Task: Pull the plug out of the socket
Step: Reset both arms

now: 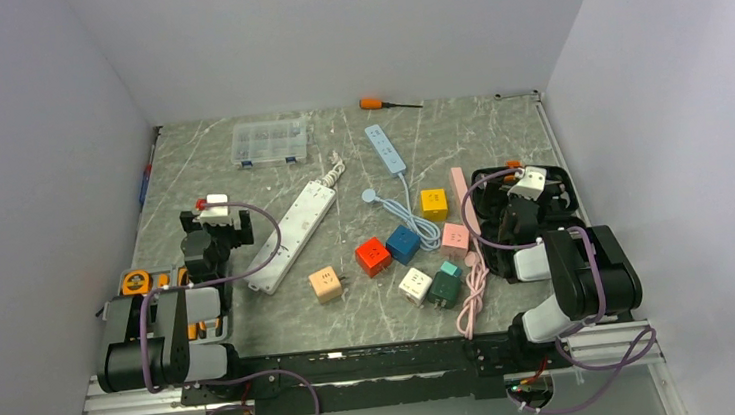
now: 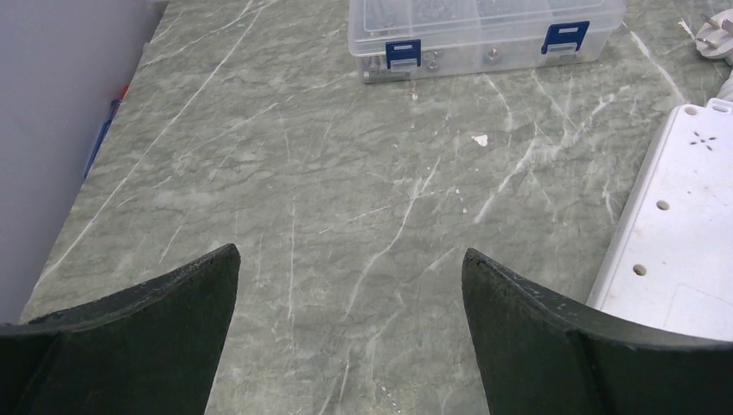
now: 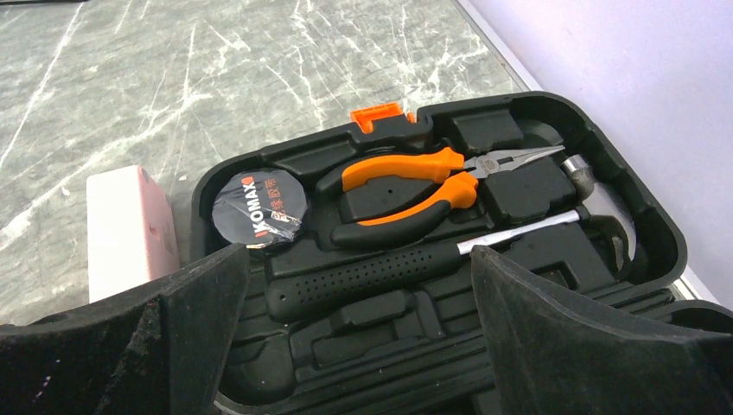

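Observation:
A white power strip [image 1: 295, 232] lies left of centre, and its end shows in the left wrist view [image 2: 683, 233]. A blue power strip [image 1: 384, 148] lies at the back; its pale blue cable [image 1: 410, 211] lies coiled beside the blue cube socket [image 1: 403, 244]. A white cube [image 1: 416, 286] and a dark green cube [image 1: 444, 286] sit pressed together. From here I cannot tell which plug sits in which socket. My left gripper [image 1: 215, 226] [image 2: 350, 259] is open over bare table, left of the white strip. My right gripper [image 1: 523, 199] [image 3: 359, 259] is open over the tool case.
Red [image 1: 373, 257], yellow [image 1: 433, 204], pink [image 1: 454, 236] and beige [image 1: 326, 283] cubes lie mid-table. A pink strip [image 1: 461, 197] [image 3: 130, 225] borders the black tool case [image 1: 562, 185] [image 3: 640, 216] holding pliers [image 3: 406, 186] and a hammer [image 3: 380, 272]. A clear box [image 1: 269, 142] [image 2: 484, 30] and a screwdriver [image 1: 385, 104] lie at the back.

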`<action>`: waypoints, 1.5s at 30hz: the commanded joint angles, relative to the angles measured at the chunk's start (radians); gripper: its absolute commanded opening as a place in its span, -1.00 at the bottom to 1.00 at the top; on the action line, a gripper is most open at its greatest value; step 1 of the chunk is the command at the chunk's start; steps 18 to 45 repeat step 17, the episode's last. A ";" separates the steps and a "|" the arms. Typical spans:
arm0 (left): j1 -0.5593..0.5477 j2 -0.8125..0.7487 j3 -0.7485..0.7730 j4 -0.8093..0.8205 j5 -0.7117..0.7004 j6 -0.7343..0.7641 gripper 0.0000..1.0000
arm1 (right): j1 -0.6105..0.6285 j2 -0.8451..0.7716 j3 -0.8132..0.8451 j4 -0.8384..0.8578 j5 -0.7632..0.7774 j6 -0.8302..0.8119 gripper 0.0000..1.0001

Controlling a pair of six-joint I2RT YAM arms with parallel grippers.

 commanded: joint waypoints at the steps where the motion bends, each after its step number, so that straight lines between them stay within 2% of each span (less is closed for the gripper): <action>1: 0.005 0.001 0.031 0.021 -0.006 -0.016 0.99 | -0.001 -0.017 -0.005 0.043 -0.010 0.015 0.99; 45: 0.009 -0.003 0.025 0.027 -0.006 -0.022 0.99 | -0.001 -0.017 -0.005 0.043 -0.010 0.016 0.99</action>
